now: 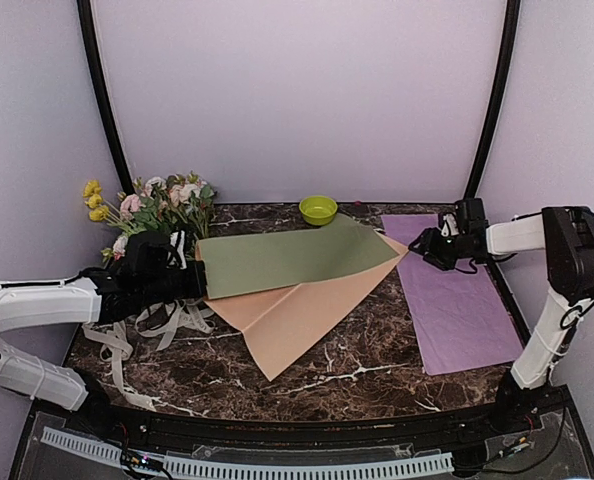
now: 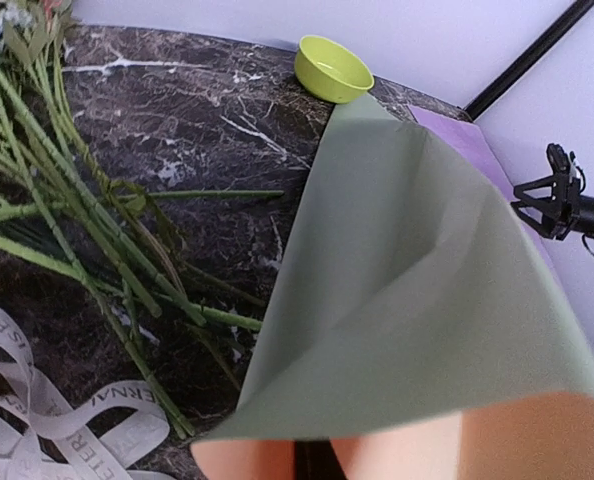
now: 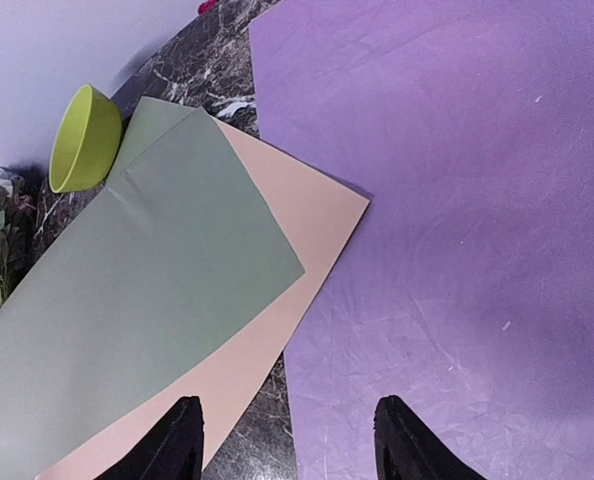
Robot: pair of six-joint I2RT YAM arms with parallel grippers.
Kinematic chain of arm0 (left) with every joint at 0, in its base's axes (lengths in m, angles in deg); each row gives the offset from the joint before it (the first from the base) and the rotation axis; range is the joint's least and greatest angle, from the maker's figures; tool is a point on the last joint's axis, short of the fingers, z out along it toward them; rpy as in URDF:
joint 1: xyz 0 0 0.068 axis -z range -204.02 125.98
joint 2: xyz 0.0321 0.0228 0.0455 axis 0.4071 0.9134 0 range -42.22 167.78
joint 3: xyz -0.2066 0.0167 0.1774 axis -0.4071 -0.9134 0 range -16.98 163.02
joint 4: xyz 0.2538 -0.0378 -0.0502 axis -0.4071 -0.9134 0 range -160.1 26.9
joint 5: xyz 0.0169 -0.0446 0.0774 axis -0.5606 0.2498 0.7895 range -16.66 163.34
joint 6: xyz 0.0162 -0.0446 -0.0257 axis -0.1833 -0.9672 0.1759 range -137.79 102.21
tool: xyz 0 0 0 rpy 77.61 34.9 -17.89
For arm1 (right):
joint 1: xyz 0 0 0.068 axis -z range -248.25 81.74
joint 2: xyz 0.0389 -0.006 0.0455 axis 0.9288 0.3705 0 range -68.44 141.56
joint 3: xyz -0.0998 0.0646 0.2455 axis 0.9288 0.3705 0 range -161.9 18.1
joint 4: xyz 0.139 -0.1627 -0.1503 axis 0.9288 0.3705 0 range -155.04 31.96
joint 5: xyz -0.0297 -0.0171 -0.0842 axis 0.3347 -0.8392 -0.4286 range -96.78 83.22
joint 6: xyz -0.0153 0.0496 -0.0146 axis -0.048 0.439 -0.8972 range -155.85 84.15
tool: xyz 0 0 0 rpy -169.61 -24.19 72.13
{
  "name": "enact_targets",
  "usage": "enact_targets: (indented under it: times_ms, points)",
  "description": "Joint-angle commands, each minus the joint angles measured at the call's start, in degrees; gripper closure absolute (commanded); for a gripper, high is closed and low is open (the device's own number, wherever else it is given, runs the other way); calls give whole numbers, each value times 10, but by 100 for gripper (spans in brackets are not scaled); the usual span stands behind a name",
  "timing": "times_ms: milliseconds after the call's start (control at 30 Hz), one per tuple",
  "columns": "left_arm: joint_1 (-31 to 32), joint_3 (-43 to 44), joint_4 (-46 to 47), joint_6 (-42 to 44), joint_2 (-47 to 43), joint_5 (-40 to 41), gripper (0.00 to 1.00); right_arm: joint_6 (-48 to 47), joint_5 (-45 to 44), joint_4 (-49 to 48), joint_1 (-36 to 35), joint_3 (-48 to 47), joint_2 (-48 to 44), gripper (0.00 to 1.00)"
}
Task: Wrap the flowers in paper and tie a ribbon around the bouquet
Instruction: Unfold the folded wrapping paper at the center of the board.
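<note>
The left jaws are clenched on the left edge of the paper [image 1: 287, 260], which is lifted there so that the sage-green sheet [image 2: 417, 280] is seen curling up over the peach sheet [image 2: 537, 440]; the grip itself is hidden beneath that fold. From these jaws the paper is spread rightward across the dark marble worktop [image 1: 367, 375], the green sheet uppermost and the peach one showing along its near side. The flowers [image 1: 157, 210] are laid just beyond and to the left of the left jaws, stems towards them, and the lettered cream ribbon [image 1: 127, 335] is heaped loosely on their near side. The right jaws are parted, with nothing held between them, and are poised above the edge of a purple sheet [image 1: 457, 300] nearest the paper, the peach corner lying just ahead of them. A lime-green bowl [image 1: 318, 209] is set beyond the paper, between the two pairs of jaws.
</note>
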Motion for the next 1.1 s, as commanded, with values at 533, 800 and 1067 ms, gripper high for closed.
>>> enact_targets:
  times_ms: [533,800,1067]
  points:
    - [-125,-118,31,-266,-50,-46,100,-268,19,87,-348,-104,8,50]
    - [-131,-145,45,-302,-63,-36,100,-246,-145,178,-418,-185,135,53]
    - [-136,-167,28,-307,-56,0,97,-244,-257,238,-420,-146,147,58]
